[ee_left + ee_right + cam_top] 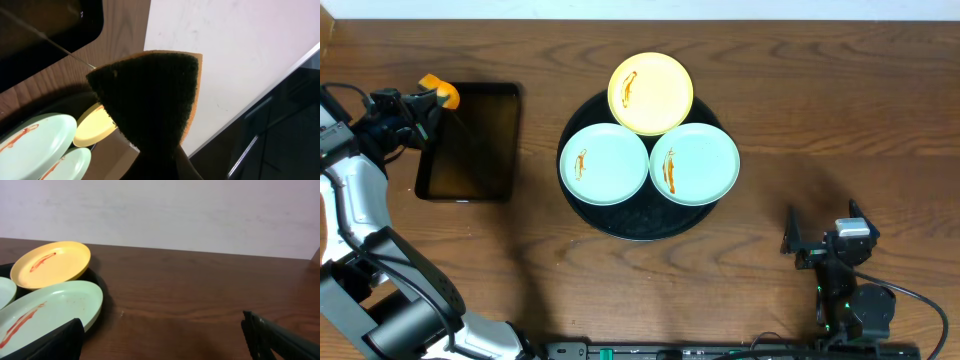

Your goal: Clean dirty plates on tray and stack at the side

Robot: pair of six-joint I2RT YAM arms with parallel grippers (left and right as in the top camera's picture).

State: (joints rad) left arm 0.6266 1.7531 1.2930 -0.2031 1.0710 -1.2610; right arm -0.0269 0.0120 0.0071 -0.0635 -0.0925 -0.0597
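Three plates lie on the round black tray: a pale yellow one at the back, a mint-green one front left and another mint-green one front right. Each bears an orange-brown sauce streak. My left gripper is at the far left, over the rectangular tray's upper left corner, shut on an orange sponge with a dark scrub face. My right gripper is open and empty over the table at the lower right, well clear of the plates. The yellow plate and a green plate show in the right wrist view.
A smaller rectangular black tray with brownish liquid lies left of the round tray. Bare wooden table spreads to the right of the round tray. A white wall runs behind the table's far edge.
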